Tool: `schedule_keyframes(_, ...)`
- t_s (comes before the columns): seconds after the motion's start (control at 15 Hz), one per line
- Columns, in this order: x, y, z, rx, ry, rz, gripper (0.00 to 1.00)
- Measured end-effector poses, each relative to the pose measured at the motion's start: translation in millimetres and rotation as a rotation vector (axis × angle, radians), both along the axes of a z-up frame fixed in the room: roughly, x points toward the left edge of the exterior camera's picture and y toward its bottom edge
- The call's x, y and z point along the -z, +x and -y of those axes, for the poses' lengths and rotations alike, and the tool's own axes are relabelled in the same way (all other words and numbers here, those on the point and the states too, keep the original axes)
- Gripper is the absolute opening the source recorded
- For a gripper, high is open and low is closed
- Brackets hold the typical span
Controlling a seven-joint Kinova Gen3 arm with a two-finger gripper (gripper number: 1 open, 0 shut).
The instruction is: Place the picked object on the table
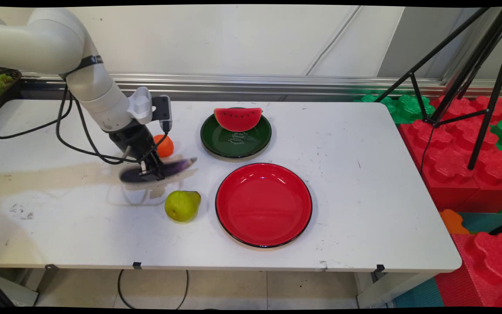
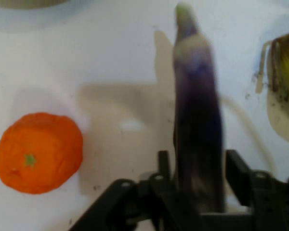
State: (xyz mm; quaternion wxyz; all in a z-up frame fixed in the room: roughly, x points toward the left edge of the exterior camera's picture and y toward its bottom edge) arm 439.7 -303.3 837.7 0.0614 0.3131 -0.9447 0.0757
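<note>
On the white table's (image 1: 347, 183) left half, the black gripper (image 1: 151, 172) clamped a long purple eggplant (image 1: 177, 166) between its two fingers, the jaws closed on its middle while both ends jutted out either side. An orange (image 1: 164, 146) sat just behind the gripper and a green pear (image 1: 182, 205) lay near its front. Further right, a red plate (image 1: 263, 204) stood bare, and a watermelon slice (image 1: 238, 118) rested on a green plate (image 1: 235, 140)
</note>
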Motion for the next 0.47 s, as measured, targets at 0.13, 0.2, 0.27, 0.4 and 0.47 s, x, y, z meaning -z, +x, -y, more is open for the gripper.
schedule_keyframes(0.13, 1.9, -1.4, 1.6, -0.002, -0.002, -0.006, 1.00)
schedule_keyframes(0.2, 2.5, -2.6, 2.8, -0.002, -0.004, -0.013, 1.00)
schedule_keyframes(0.27, 2.5, -3.3, 3.4, -0.001, -0.006, -0.018, 1.00)
schedule_keyframes(0.4, 1.4, -5.3, 5.0, 0.010, -0.015, -0.033, 1.00)
schedule_keyframes(0.47, -0.5, -5.8, 5.6, 0.021, -0.024, -0.040, 1.00)
